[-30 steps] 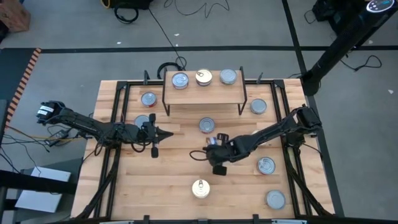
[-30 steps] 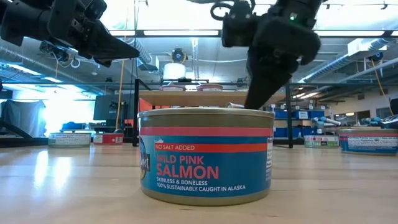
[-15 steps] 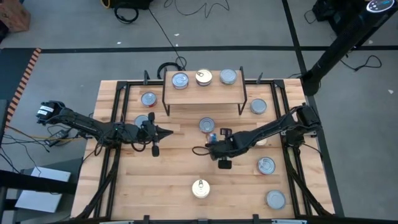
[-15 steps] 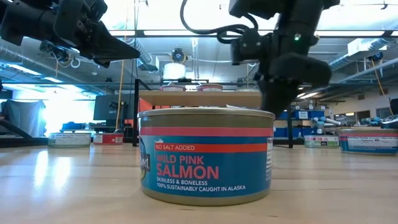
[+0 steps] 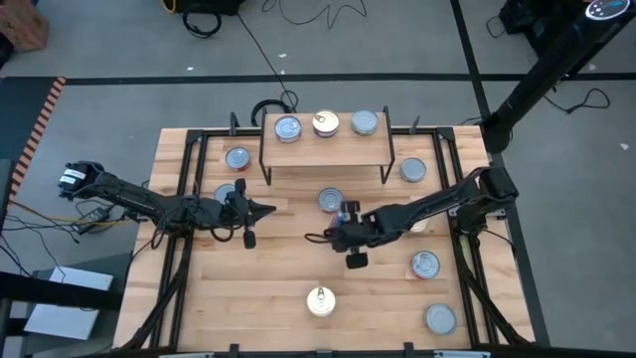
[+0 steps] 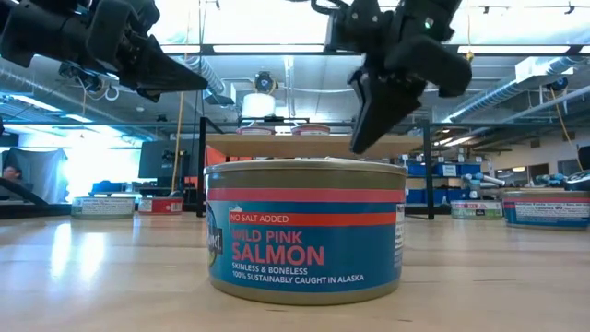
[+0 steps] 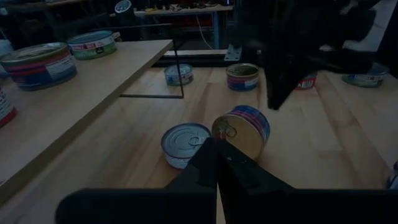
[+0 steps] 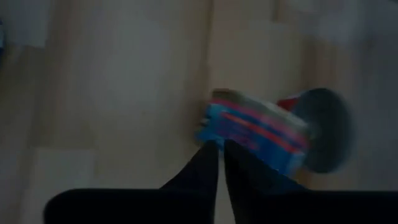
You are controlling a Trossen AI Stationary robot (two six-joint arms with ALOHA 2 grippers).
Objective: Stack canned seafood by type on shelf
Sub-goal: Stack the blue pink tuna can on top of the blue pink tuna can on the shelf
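Currently the tipped tin on the table before the shelf is faced by the right gripper, nearly pressed together, so it should be spread wide first; left gripper parked, pressed together

One shelf, three cans on it. At least eight more cans on the table, one on its side. Two arms.

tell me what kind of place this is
Probably a robotics lab or workshop: exposed ceiling pipes and strip lights overhead, loose cables on a grey floor, and a slatted wooden table fenced by black framing.
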